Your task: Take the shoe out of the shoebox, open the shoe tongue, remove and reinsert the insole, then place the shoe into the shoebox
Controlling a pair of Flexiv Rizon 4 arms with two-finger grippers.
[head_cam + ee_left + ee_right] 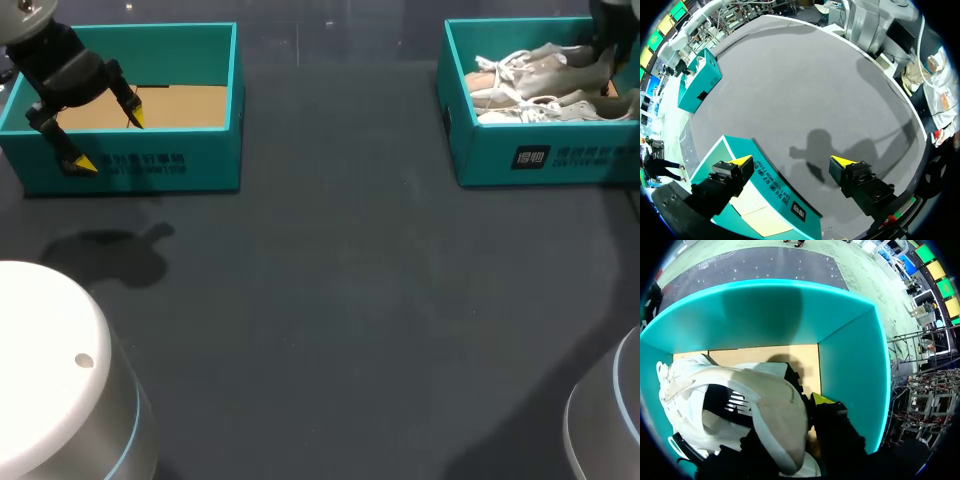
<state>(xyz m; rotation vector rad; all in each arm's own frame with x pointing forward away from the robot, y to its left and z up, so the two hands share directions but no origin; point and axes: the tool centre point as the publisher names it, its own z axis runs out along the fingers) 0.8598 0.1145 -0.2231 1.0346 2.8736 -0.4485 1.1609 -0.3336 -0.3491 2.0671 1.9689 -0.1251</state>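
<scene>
My left gripper (110, 140) hangs over the front wall of the left shoebox (180, 165). Its 2 yellow-tipped fingers are spread wide with nothing between them. 1 tip is above the box's bare tan floor and the other is out over the dark table (330, 300). Well apart, at the far right, the right shoebox (550, 155) is the same teal. It holds 2 shoes side by side, the far shoe (540, 62) and the near shoe (550, 105). Both are pale grey-beige low-tops with white laces and light soles, toes toward the left box and heels toward my right arm. My right gripper (606, 48) is down inside that box at the heel end. From its wrist I see a shoe's soft pale heel collar and dark opening right in front of the gripper, with the laces bunched at the far end. 1 yellow fingertip (822, 399) sits just beside the heel, close to the box's side wall. The other finger is hidden by the shoe, so I cannot tell whether this claw has closed on the heel or merely stands against it.
</scene>
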